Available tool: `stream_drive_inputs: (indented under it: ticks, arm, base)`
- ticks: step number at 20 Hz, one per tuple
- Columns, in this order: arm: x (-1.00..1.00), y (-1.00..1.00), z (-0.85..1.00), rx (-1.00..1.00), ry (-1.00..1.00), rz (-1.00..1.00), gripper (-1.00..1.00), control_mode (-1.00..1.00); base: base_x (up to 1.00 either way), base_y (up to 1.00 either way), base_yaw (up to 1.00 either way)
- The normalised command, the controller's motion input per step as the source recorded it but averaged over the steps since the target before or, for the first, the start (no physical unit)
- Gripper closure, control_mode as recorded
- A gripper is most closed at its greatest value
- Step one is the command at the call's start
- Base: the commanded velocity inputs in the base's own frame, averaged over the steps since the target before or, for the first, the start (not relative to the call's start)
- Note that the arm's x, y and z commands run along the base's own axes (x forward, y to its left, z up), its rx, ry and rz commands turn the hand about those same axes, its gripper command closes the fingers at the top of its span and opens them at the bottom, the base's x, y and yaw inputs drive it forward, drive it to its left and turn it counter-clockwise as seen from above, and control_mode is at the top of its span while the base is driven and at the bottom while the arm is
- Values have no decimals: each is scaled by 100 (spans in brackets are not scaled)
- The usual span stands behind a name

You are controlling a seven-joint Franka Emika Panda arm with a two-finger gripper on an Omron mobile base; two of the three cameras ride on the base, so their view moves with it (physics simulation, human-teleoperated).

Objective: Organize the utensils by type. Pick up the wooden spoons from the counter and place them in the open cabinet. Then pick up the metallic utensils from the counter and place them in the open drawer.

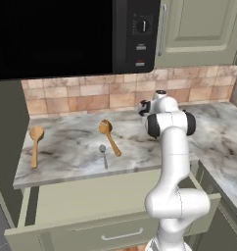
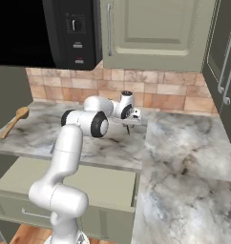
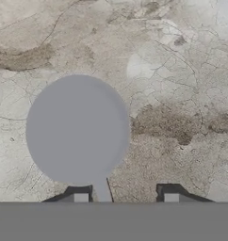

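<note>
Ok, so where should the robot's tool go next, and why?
Probably down, to the grey metal spoon just beneath it. The tool is open and holds nothing, and it hangs above that spoon. The two wooden spoons also lie on the counter, though the task puts the wooden ones first.

From the left base camera my own arm (image 1: 172, 162) covers part of the surface (image 1: 71, 147) and the right half of the open drawer (image 1: 91, 215). The drawer front runs off the bottom edge. The microwave (image 1: 66, 34) is cut by the top and left edges.

From the right base camera one wooden spoon (image 2: 15, 121) lies whole near the left edge. The claw (image 2: 129, 128) is too small there to read its jaws.

Hand camera: the round bowl of a grey spoon, seen close up.
</note>
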Motion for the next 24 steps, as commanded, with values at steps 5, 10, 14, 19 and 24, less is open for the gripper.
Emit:
stream_drive_inputs:
  ticks: [5, 10, 14, 19, 24]
  arm:
    - [-25, 61, -69, -1, 0, -8, 100, -100]
    - [-79, 48, -44, 1, 0, -8, 100, -100]
    - [-100, 33, -4, 3, 0, -1, 100, -100]
    - [-100, 38, 47, 2, -5, 0, 100, -100]
    - [-100, 9, 99, 9, -8, -4, 100, -100]
  base:
    - [0, 0, 0]
    - [0, 0, 0]
    - [0, 0, 0]
    - [0, 0, 0]
    - [0, 0, 0]
